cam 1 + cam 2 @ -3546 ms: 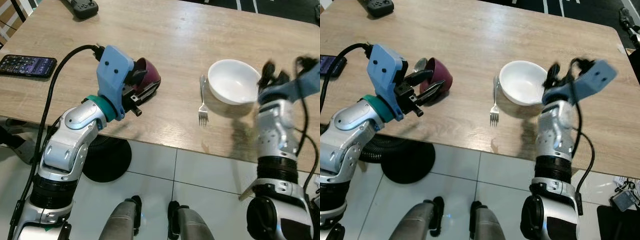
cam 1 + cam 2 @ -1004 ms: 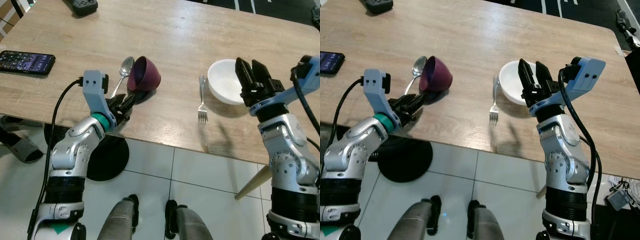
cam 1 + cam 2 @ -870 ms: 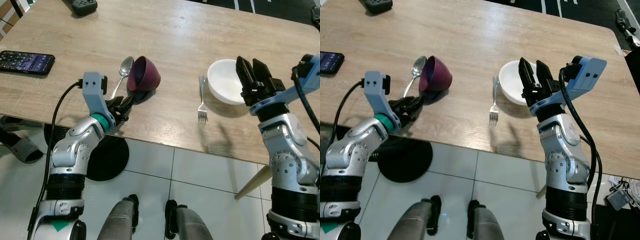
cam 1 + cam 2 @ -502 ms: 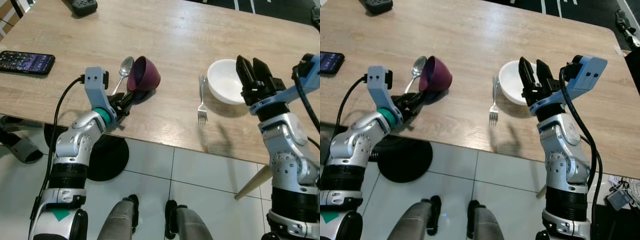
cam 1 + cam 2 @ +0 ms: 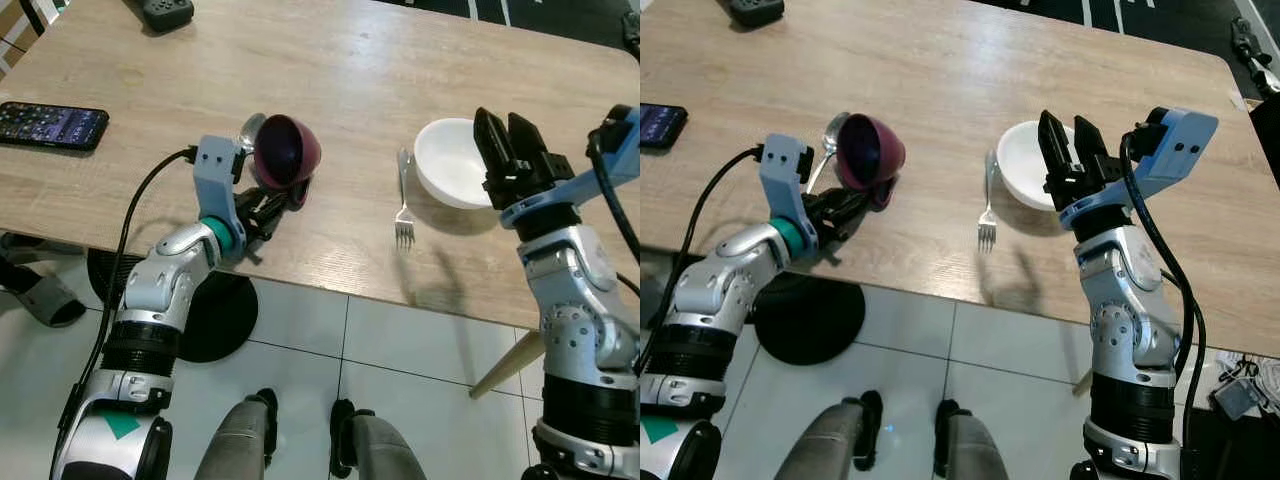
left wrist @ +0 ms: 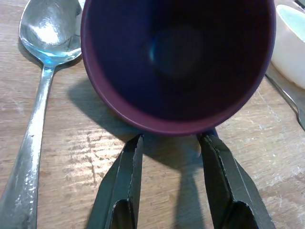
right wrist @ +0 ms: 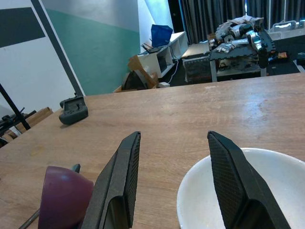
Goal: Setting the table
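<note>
Tipping a purple cup [image 5: 286, 151] on its side beside the spoon [image 6: 35, 109], left gripper [image 5: 272, 205] spread open beneath it. Hovering right gripper [image 5: 510, 150] parted wide over the white bowl [image 5: 452, 163], holding nothing; fork [image 5: 404, 205] lying just beside the bowl.

Right claw [image 7: 174, 179] fingers spread apart above the wooden worktop [image 7: 190, 119]. White bowl [image 7: 228, 195] rim under one finger, purple cup [image 7: 64, 198] tilted beside the other. Dark controller [image 7: 74, 109] near far edge.

table [image 5: 350, 70]: spoon [image 5: 247, 128] left of cup [image 5: 285, 152] | fork [image 5: 403, 205] left of bowl [image 5: 455, 162]
</note>
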### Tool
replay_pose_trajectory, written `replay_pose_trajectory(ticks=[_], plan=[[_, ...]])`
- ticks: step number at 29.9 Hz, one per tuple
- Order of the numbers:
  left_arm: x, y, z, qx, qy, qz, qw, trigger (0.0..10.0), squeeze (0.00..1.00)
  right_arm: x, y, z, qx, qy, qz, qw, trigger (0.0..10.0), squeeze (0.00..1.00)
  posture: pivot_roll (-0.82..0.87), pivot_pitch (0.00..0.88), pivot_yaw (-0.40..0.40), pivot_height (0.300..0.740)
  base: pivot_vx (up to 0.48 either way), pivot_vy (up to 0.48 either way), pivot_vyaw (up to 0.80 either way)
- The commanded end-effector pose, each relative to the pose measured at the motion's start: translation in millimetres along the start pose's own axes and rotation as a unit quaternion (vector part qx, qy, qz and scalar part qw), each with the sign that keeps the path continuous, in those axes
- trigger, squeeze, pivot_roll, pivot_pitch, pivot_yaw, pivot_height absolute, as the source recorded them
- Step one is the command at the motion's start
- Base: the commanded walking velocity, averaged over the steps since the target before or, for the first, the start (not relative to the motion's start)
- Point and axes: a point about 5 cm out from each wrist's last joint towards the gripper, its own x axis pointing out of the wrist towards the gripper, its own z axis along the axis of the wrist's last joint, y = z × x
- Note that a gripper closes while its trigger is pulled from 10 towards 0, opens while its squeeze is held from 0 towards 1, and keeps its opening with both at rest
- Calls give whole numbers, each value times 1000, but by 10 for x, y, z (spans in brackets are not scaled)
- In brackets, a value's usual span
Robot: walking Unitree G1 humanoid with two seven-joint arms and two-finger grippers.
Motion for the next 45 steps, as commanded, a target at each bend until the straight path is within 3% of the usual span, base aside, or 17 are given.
replay_pose_trajectory(ticks=[1,3,5,12,18,28,37,42,45], plan=[[7,13,-124,-11,23,2,1000,10000,0,-30,-23,4,-2,2,-7,1000,10000,0,95,147,-14,740,0,0,0],[13,20,-109,-2,18,0,1000,10000,0,-29,-20,4,-2,2,-7,1000,10000,0,92,147,-13,740,0,0,0],[13,-14,20,36,-28,-13,999,10000,0,-36,-17,-9,-3,4,-8,1000,10000,0,94,149,-13,740,0,0,0],[-33,-8,111,51,-64,-6,997,10000,0,-37,-6,-15,-4,6,-6,1000,10000,0,94,148,-11,740,0,0,0],[-121,128,123,66,-62,22,996,10000,0,-39,-13,-31,-4,10,-5,1000,10000,0,102,143,-15,740,0,0,0],[-129,273,168,67,-72,60,993,10000,0,-22,-3,-42,-5,12,1,1000,10000,0,106,137,-21,740,0,0,0],[-87,209,207,72,-77,46,993,10000,0,-24,-5,-48,-7,13,0,1000,10000,0,102,125,-19,740,0,0,0],[-58,147,159,121,-46,-2,992,10000,0,-30,-13,-40,-8,11,-4,1000,10000,0,101,126,-19,740,0,0,0],[-50,137,154,128,-42,-11,991,10000,0,-31,-14,-39,-8,11,-5,1000,10000,0,101,126,-19,740,0,0,0]])
